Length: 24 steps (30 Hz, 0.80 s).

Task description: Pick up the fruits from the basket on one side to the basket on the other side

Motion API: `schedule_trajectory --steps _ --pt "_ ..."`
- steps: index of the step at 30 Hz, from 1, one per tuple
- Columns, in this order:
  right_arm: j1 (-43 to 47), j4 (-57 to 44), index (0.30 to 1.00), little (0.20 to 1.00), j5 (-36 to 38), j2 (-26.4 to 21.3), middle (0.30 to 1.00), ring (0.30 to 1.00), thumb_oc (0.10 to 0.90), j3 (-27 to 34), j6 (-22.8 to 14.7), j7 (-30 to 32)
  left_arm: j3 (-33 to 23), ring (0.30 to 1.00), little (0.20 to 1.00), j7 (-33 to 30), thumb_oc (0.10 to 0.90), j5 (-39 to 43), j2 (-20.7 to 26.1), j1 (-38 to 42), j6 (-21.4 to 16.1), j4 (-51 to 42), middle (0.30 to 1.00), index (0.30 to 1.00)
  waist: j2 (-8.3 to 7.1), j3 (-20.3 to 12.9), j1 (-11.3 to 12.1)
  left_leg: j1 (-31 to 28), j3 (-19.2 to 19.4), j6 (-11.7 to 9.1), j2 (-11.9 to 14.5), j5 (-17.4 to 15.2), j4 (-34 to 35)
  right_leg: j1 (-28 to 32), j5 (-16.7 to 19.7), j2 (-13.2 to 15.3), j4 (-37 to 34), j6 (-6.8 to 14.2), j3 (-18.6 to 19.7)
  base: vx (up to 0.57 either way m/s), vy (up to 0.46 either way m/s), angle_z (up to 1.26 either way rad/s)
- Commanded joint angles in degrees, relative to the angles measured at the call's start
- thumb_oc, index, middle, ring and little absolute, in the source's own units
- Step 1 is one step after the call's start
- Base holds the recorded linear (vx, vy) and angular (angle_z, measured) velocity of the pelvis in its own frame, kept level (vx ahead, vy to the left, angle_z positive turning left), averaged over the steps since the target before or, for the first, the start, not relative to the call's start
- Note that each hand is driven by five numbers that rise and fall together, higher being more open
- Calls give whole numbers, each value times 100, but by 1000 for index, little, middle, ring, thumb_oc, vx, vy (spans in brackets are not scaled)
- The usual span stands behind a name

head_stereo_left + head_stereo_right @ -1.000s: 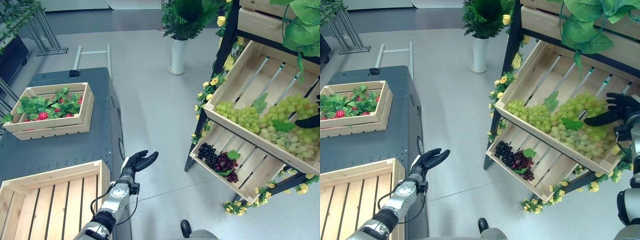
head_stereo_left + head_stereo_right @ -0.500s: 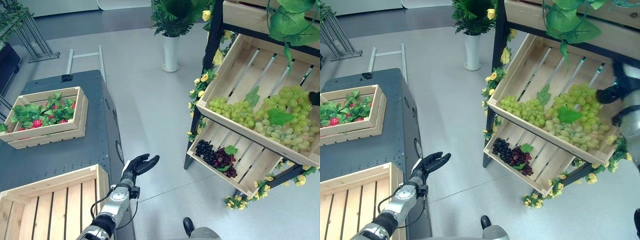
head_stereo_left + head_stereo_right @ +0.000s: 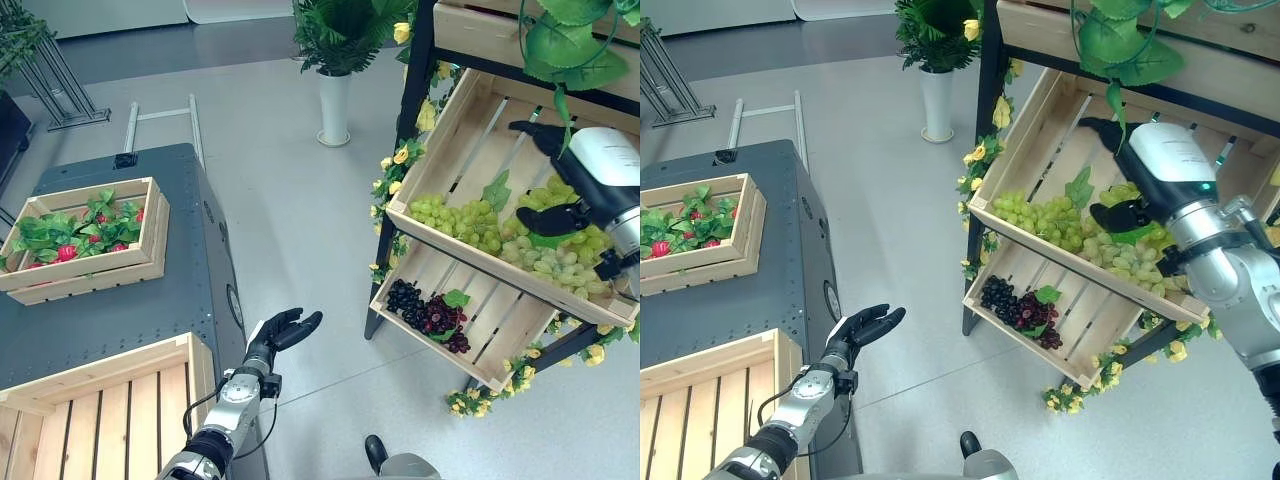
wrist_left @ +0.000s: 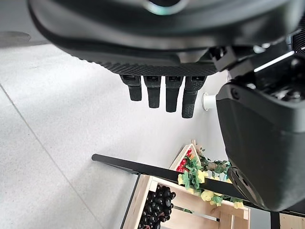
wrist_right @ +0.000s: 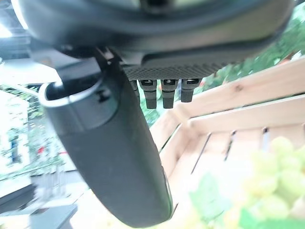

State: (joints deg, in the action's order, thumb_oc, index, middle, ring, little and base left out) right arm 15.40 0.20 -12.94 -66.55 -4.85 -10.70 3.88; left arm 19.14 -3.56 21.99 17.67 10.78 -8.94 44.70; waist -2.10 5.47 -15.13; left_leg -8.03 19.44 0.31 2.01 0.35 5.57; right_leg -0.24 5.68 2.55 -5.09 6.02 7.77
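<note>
Green grapes lie in the tilted upper crate of a wooden shelf on my right. My right hand hovers open over the right part of that heap, fingers straight toward the crate's left end and thumb just above the grapes. The right wrist view shows those green grapes below the straight fingers. Dark grapes lie in the lower crate. My left hand is held open over the floor beside the dark table. An empty wooden crate sits at the lower left.
A second crate with green leaves and red fruits stands farther back on the dark table. A white vase with a plant stands on the floor behind the shelf. Yellow flowers and leaves trim the shelf's black post.
The view has shifted. My right hand has left the right end of the grape heap and come up and inward over the upper crate. The left hand holds its pose.
</note>
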Motion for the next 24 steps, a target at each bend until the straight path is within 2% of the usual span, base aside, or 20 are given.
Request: schedule_trajectory --steps 1,2,6,9,13,14,15,17,20,24 --pt "304 -353 900 900 347 308 900 900 800 780 -421 -145 -145 900 900 64 800 -218 -20 247 -410 227 900 900 -63 -563 61 -138 -71 99 -82 -599 -61 168 -176 -245 31 -26 30 65 43 -3" --pt "258 -473 900 900 345 353 900 900 800 796 -455 -229 -142 900 900 65 800 -220 -39 241 -398 232 900 900 -20 -575 50 -183 -136 110 -89 -714 -57 217 -265 -238 22 10 20 66 45 -1" --pt "78 -1215 900 900 507 589 900 900 800 793 -690 -658 -149 900 900 13 800 -227 -119 185 -411 301 900 900 8 -545 41 -202 -109 124 -90 -724 -57 230 -276 -230 27 22 7 16 11 0" --pt "-24 -1549 900 900 660 765 900 900 800 750 -960 -867 -179 900 900 -55 800 -257 -176 122 -411 395 900 900 19 -543 61 -200 -106 126 -96 -718 -57 235 -283 -221 27 23 -14 0 0 0" --pt "-108 -1939 900 900 954 1066 900 900 800 564 -1144 -1089 -184 900 900 -141 800 -322 -272 42 -470 660 900 900 19 -542 98 -196 -114 126 -99 -708 -57 242 -292 -202 30 23 -79 -18 -31 0" --pt "-125 -2043 900 900 1141 1298 900 900 800 407 -1188 -1260 -182 900 900 -241 800 -336 -319 13 -593 776 900 900 -19 -526 138 -146 -55 115 -91 -584 -57 185 -208 -204 48 -19 -95 -5 -40 1" --pt "-143 -2056 900 900 1163 1364 900 900 800 364 -1212 -1300 -169 900 900 -275 800 -319 -338 -4 -659 803 900 900 15 -538 142 -187 -129 121 -98 -694 -57 242 -292 -192 33 15 -116 -72 -102 -1" --pt "-279 -2125 900 900 1144 1697 900 900 800 58 -1369 -1411 -232 900 900 -589 800 -361 -443 -75 -939 955 900 900 -38 -516 208 -139 -84 111 -87 -582 -57 197 -221 -184 48 -25 -153 -37 -76 1" --pt "-408 -2131 900 900 1268 1931 900 900 800 -225 -1382 -1586 -275 900 900 -781 800 -404 -492 -174 -1005 1163 900 900 -58 -501 270 -123 -130 105 -82 -564 -57 198 -230 -174 56 -32 -213 -11 -59 1" --pt "-602 -1922 900 900 1584 2362 900 900 800 -807 -1117 -1713 -295 900 900 -756 800 -585 -538 -415 -1085 1595 900 900 -94 -470 410 -100 -239 88 -70 -526 -57 221 -260 -141 66 -59 -367 0 -64 5"
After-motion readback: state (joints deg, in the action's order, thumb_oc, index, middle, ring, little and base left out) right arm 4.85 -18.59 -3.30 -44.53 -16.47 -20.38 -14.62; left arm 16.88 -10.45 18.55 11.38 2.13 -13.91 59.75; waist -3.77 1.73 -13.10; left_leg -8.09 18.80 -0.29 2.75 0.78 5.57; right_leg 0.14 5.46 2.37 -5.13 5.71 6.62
